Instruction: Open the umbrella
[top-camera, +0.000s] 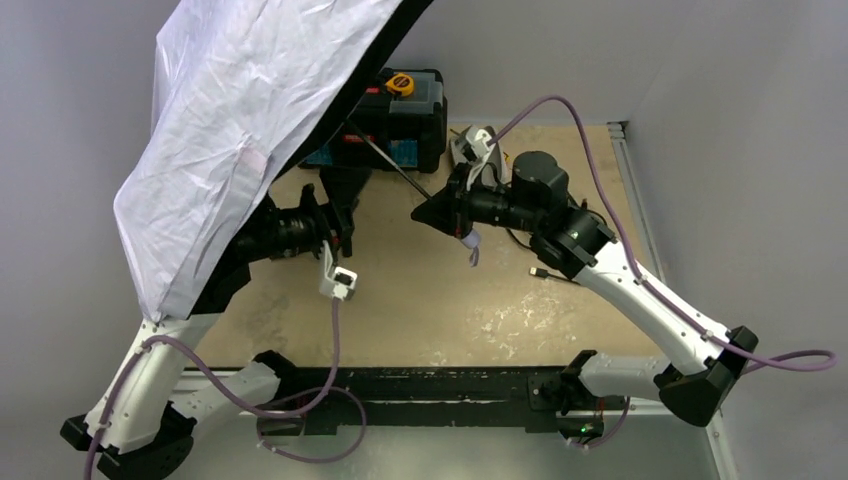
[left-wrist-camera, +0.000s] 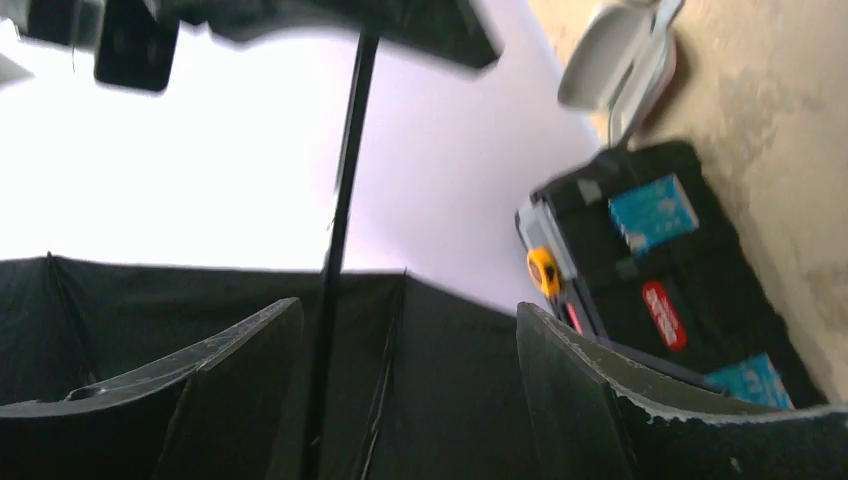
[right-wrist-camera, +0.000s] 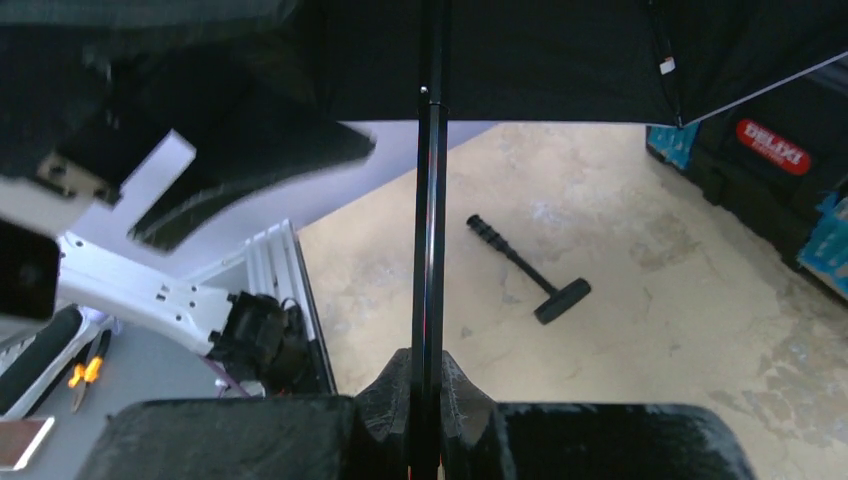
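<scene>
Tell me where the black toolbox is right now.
Top external view: the black toolbox sits at the table's far edge, left of centre, partly hidden behind the open umbrella, with a yellow tape measure on top.

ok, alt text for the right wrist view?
The right gripper is shut on the thin black umbrella shaft, which runs up into the open canopy's black lining. Behind it, a black T-shaped tool lies on the tan table, toolbox at right.

Plain pale grey walls (top-camera: 720, 60) stand around a beige table (top-camera: 480, 310), whose top is worn and stained white in places. A metal rail (top-camera: 630, 180) runs along its right edge.
</scene>
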